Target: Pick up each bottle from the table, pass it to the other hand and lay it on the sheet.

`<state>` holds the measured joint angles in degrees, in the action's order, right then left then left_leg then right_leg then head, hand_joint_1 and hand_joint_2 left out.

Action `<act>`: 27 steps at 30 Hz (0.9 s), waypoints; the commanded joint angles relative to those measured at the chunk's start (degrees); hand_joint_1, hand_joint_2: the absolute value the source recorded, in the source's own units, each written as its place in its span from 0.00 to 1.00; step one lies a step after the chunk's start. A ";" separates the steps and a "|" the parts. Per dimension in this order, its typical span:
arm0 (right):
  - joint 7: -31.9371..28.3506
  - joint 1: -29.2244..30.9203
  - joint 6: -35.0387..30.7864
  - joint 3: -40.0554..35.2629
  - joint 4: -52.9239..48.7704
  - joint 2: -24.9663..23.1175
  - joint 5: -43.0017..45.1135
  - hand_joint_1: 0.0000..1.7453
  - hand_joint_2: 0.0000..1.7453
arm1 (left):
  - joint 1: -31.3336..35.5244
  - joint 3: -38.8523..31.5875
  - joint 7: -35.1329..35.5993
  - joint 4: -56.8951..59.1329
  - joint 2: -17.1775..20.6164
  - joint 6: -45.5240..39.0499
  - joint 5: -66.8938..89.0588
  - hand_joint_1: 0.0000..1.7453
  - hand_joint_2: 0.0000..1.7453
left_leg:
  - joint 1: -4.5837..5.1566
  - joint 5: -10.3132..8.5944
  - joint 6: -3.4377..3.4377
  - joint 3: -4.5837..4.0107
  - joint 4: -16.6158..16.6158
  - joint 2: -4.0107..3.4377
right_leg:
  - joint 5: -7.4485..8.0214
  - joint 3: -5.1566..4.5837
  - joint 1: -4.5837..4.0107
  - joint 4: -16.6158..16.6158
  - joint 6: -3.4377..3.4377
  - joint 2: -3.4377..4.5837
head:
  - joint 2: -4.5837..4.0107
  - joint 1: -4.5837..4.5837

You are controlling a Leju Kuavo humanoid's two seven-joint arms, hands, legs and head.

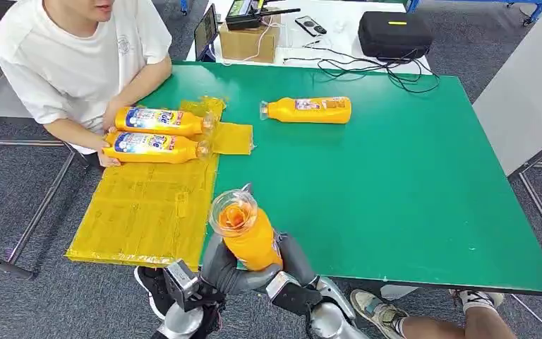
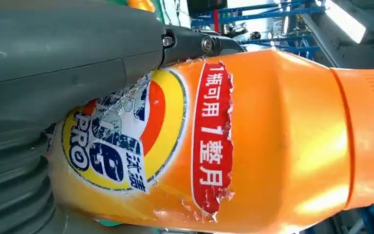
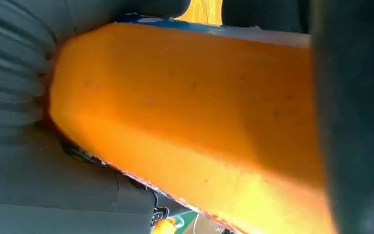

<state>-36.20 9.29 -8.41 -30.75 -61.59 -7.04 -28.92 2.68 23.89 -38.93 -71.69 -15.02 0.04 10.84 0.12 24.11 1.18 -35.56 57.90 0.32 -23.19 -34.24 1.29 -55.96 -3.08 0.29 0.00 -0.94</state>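
Green table (image 1: 409,183), head view: our left hand (image 1: 219,265) and right hand (image 1: 293,261) both clasp one upright orange bottle (image 1: 243,229) at the near edge, apparently mid-handover; two bottles (image 1: 157,134) lie on the yellow sheet (image 1: 145,205) beside a seated person (image 1: 77,63), one more bottle (image 1: 309,109) waits on the table. Left wrist view: label with "PRO" and "1瓶可用1整月" (torn edge). Right wrist view: plain orange side, our fingers wrapped round.

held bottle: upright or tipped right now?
Roughly upright. In the head view the held bottle stands cap-end up toward the camera, with the left hand and right hand both closed around its lower body.
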 commanded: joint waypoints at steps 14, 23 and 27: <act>-1.44 2.69 -4.76 -3.83 6.65 0.22 -5.52 0.39 1.00 | 2.73 0.98 15.55 10.10 1.51 23.93 -23.21 1.00 1.00 | -0.03 0.07 -0.05 0.21 -0.06 -0.05 | -0.05 0.20 -0.05 0.07 0.10 0.02 | 0.00 -0.02; -0.30 2.00 -7.18 -2.37 6.58 -0.79 -4.56 0.00 0.00 | 2.46 0.85 16.24 8.52 1.65 20.01 -22.44 1.00 1.00 | -0.04 0.05 -0.05 0.10 -0.02 -0.04 | -0.03 0.11 -0.05 0.03 0.09 0.01 | 0.00 0.02; 0.64 0.82 -8.09 -1.47 4.91 -0.69 -3.99 0.00 0.00 | 2.42 0.68 13.62 5.73 2.42 5.31 -9.93 1.00 1.00 | -0.05 0.07 -0.07 0.12 0.00 -0.04 | -0.06 0.14 -0.07 0.02 0.11 0.00 | 0.00 0.00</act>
<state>-36.48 9.08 -15.72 -30.80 -58.05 -6.34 -33.35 4.29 20.79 -23.41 -66.27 -14.01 19.67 -11.82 0.12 24.11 1.18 -35.58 57.90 0.34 -23.19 -34.24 1.28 -55.96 -3.08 0.27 0.00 -0.94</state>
